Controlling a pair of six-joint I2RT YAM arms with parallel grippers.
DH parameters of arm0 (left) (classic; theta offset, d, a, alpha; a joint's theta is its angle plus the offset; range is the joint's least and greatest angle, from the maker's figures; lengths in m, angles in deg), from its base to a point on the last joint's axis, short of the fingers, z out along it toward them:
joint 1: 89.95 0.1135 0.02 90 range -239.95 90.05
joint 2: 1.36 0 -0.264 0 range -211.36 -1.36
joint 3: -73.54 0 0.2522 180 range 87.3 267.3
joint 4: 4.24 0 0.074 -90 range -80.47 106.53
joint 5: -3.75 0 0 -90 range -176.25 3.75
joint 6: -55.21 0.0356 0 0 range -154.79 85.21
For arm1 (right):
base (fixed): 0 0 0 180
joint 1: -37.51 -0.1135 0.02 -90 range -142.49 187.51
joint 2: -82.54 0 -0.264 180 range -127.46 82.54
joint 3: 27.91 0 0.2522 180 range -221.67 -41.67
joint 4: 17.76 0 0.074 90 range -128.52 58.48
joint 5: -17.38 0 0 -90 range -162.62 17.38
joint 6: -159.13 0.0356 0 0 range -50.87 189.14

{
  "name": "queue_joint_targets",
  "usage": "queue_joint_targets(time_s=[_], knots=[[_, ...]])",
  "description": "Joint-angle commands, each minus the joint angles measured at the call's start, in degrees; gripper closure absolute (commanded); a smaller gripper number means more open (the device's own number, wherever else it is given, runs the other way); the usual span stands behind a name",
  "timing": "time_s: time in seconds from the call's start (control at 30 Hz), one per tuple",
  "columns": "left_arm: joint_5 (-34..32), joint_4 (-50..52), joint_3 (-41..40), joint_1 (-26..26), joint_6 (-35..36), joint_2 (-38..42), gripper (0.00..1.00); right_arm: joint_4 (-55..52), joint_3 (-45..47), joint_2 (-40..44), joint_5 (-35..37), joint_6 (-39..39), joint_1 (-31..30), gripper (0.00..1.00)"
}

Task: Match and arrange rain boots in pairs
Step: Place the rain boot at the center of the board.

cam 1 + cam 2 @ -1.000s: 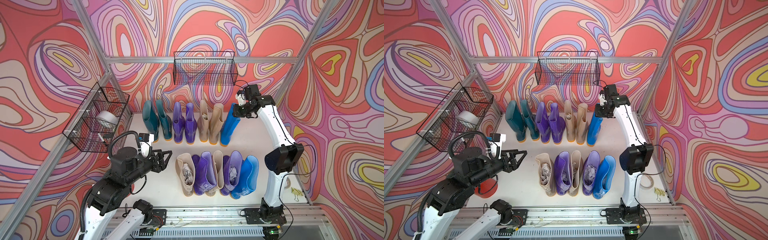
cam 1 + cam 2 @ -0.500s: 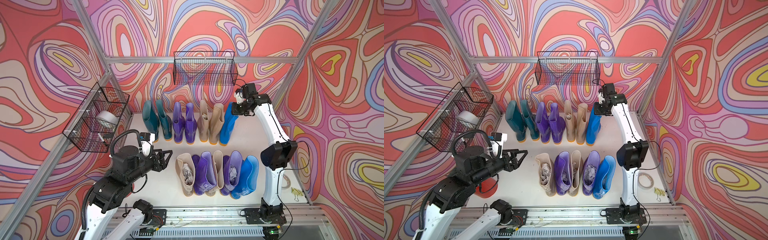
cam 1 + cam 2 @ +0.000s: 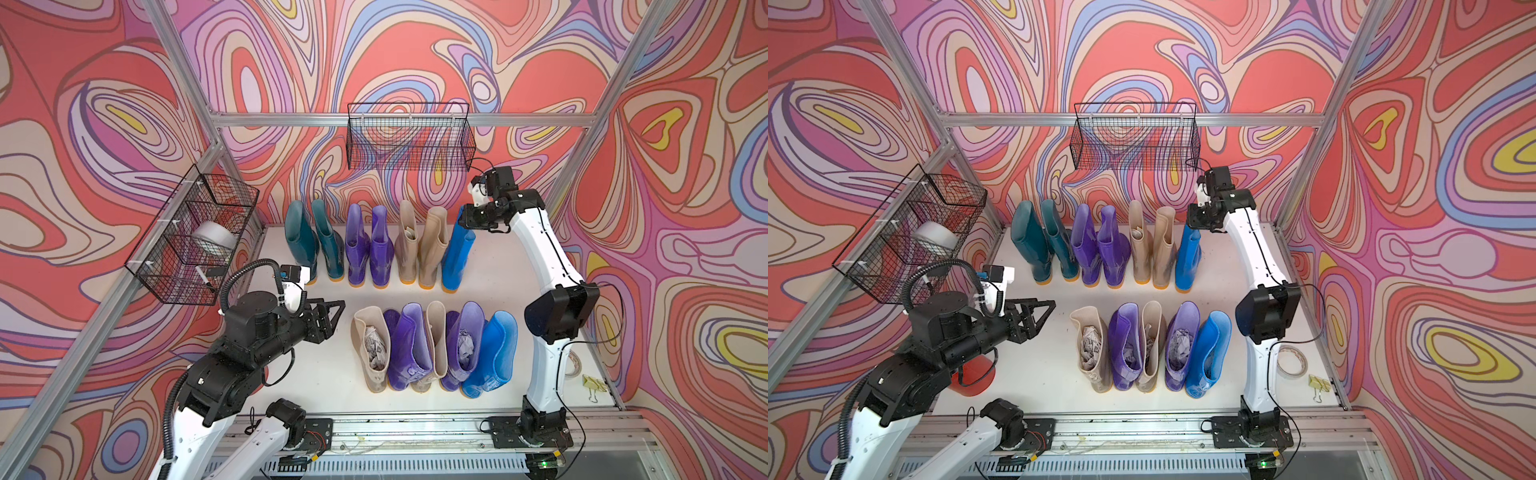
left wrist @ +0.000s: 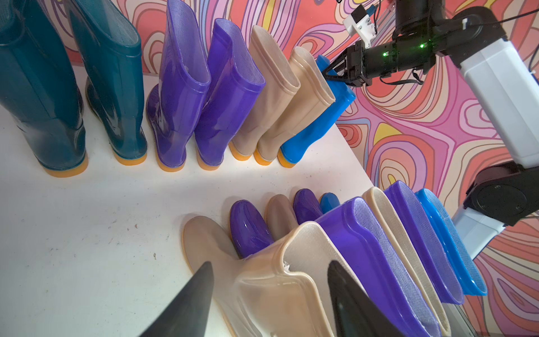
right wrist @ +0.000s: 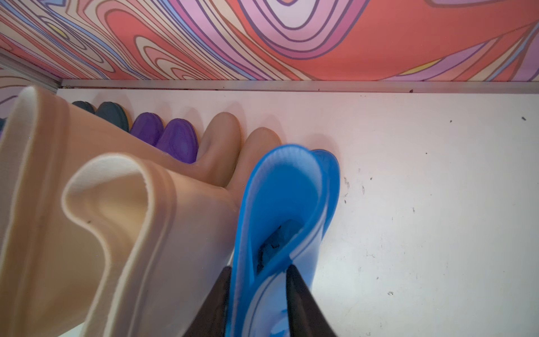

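Jaws of the right gripper (image 5: 258, 266) stand partly parted astride the cuff of the far blue boot (image 5: 280, 186); whether they pinch it is unclear. Left gripper (image 3: 337, 314), open, empty, hovers beside the near beige boot (image 3: 370, 345).

Robotics lab cell, aluminium frame (image 3: 291, 119), swirl-printed wall panels (image 3: 395, 54), robot arms (image 3: 540, 245) on mounting rail (image 3: 415, 428)

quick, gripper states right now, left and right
left gripper: open, holding nothing.
right gripper: jaws astride the cuff of the blue boot; gripping or loose cannot be told.
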Motion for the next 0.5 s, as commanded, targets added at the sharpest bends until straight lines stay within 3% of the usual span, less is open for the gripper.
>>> queue_joint_targets(time_s=[0.0, 0.47], knots=[[-0.03, -0.89, -0.12, -0.32, 0.3, -0.1, 0.36, 2.08, -0.23, 3.37, -2.2, 0.31, -0.39, 0.63], [0.43, -0.59, 0.04, -0.29, 0.63, 0.0, 0.35, 0.71, -1.43, 7.99, -1.36, 0.97, -1.09, 0.57]])
